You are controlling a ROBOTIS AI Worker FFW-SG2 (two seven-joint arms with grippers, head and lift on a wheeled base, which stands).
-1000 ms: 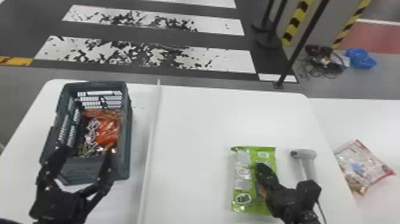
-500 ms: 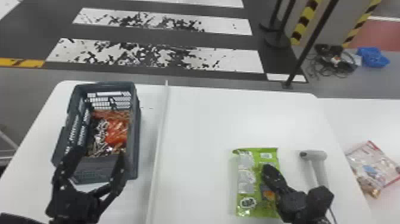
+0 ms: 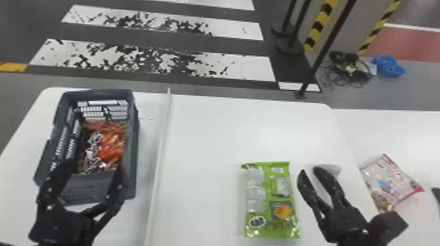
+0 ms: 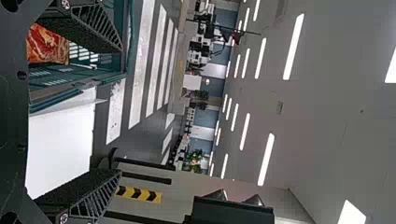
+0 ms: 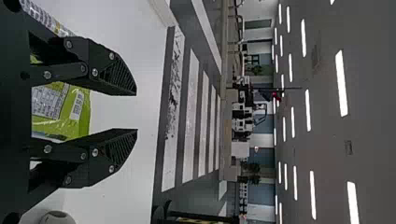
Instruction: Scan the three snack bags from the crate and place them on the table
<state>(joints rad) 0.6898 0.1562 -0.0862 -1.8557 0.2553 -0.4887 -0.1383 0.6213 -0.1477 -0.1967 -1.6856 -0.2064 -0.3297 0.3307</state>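
Near left, the left gripper [image 3: 93,167] has spread fingers, near right, the right gripper [image 3: 310,170] is also spread, beside the green snack bag [image 3: 258,183] on the table [image 3: 203,196], and farther left, the crate [image 3: 132,153] holds orange snacks [image 3: 109,145].

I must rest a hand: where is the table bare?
Between the pale strip and green bag, and from that bag to the far edge of the table. It's crowded by the crate, left gripper, right gripper and scanner.
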